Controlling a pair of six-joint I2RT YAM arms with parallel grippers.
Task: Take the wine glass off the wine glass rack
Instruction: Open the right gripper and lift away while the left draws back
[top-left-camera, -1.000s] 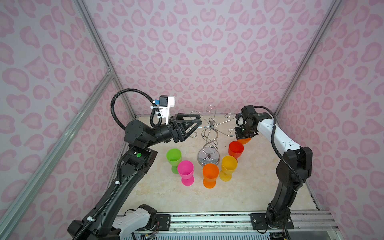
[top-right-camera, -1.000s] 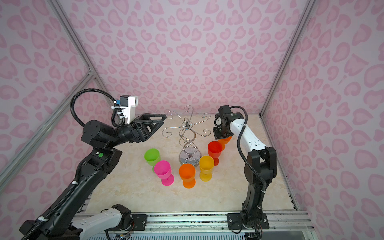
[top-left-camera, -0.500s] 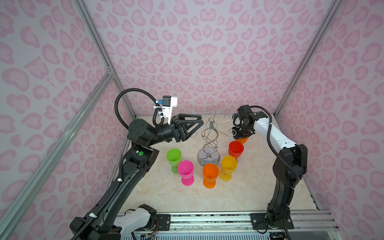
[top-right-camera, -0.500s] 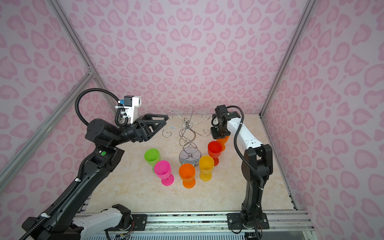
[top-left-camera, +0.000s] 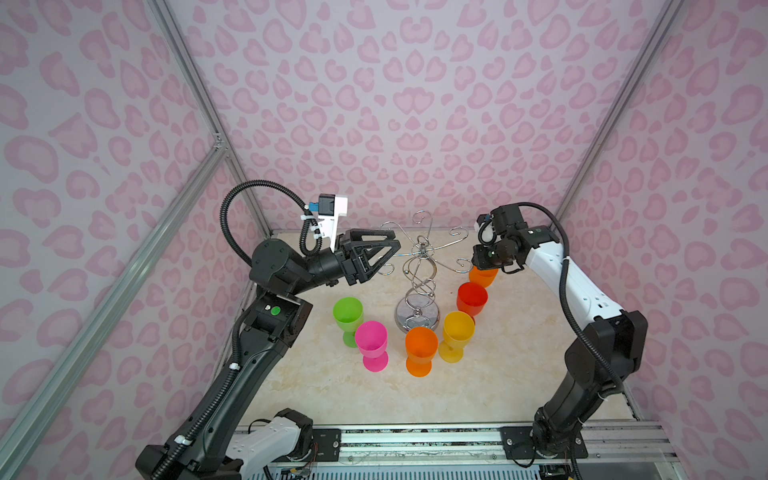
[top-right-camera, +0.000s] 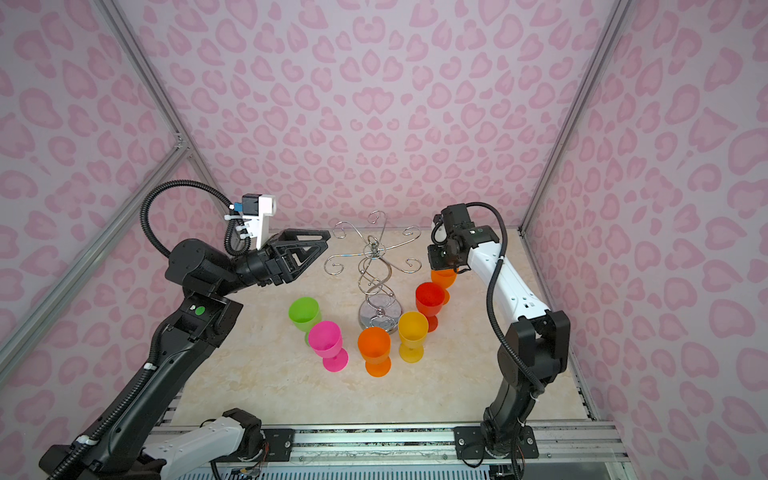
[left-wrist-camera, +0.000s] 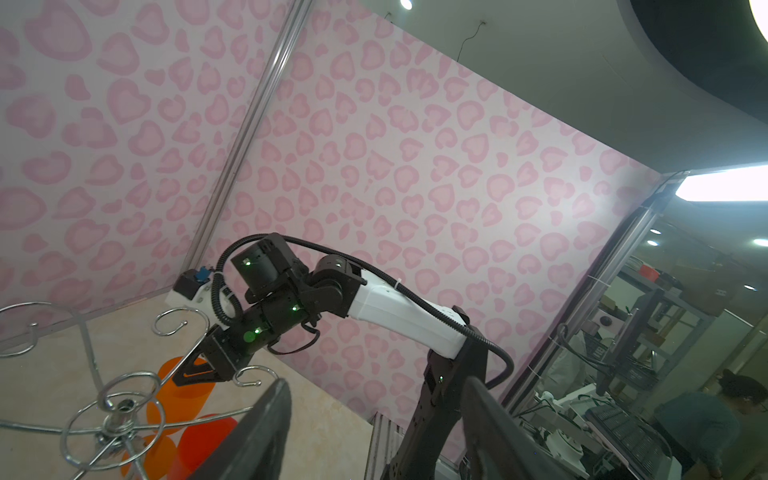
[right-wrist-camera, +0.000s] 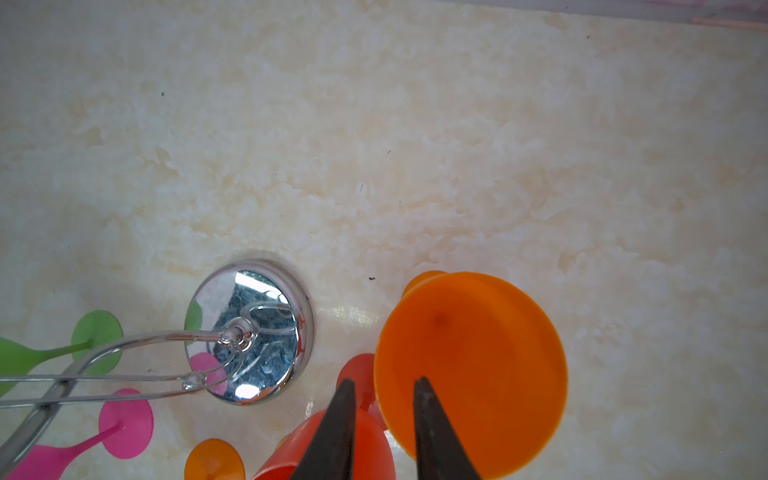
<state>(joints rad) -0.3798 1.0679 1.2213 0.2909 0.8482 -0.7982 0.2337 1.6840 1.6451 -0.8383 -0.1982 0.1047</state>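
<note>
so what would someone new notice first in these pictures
Six bright wine glasses, green, pink, orange, yellow, red and a far orange glass, stand in an arc on the table around the chrome wine glass rack at its middle, whose curled arms are bare. Pink heart-print walls box it all in. The right pincer hangs open at the far orange glass's rim.
</note>
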